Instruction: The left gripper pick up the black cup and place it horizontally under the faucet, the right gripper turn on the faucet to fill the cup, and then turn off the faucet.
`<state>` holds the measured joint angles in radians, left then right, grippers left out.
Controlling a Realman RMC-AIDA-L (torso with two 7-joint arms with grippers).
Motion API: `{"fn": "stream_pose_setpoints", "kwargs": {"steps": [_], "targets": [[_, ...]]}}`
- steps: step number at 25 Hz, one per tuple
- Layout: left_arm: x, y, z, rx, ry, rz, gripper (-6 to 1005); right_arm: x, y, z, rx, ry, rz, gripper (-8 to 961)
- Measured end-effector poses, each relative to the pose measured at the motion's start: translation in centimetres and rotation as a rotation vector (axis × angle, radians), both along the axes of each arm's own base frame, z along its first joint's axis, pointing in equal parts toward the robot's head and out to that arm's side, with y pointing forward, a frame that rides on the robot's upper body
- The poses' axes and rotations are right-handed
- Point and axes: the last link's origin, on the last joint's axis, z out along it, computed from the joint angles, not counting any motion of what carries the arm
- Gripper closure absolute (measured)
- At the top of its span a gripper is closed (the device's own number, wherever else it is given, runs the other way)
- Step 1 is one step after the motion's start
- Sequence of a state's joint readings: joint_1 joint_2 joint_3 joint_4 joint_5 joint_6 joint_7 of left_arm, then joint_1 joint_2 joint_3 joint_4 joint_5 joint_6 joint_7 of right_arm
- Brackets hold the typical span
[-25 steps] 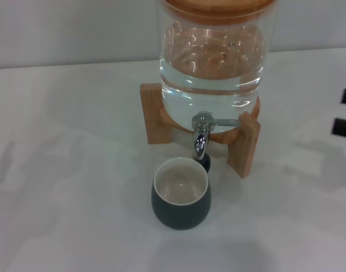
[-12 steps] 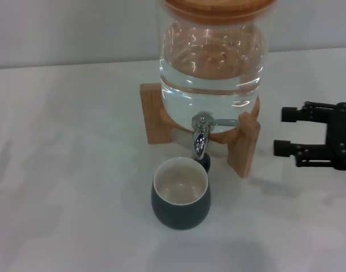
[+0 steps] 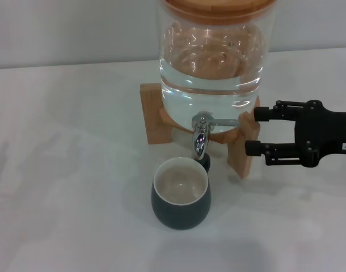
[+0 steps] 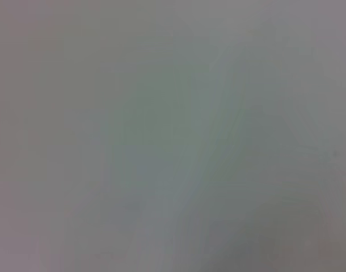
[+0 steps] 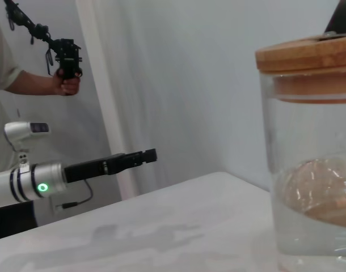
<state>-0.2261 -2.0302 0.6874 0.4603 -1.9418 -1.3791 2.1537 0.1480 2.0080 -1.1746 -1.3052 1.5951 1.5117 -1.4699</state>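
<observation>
The black cup (image 3: 180,195) stands upright on the white table, right below the faucet (image 3: 200,137), cream inside showing. The faucet's thin lever (image 3: 224,121) points to the right from the glass dispenser (image 3: 210,56), which is partly filled with water. My right gripper (image 3: 257,131) is open. It reaches in from the right, and its two fingers (image 3: 278,149) end just right of the lever tip, over the stand's right leg. My left gripper (image 5: 130,160) shows only in the right wrist view, held above the table far from the dispenser. It holds nothing.
The dispenser sits on a wooden stand (image 3: 152,113) with a wooden lid (image 5: 309,56). A person (image 5: 5,73) holding a handheld device stands beyond the left arm. The left wrist view shows only a blank grey surface.
My right gripper has come in from the right edge, moving left to just beside the faucet lever. The cup and the dispenser have not moved.
</observation>
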Motion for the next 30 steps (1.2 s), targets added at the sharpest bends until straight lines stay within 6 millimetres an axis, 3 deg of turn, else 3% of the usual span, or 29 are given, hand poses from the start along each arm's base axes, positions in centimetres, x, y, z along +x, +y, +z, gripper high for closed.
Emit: {"fn": "stream_pose_setpoints", "kwargs": {"steps": [30], "targets": [[0.0,0.0,-0.2,-0.001,-0.003,0.004,599,-2.8,0.3,-2.0,-0.061,-0.053,0.047,170]]}}
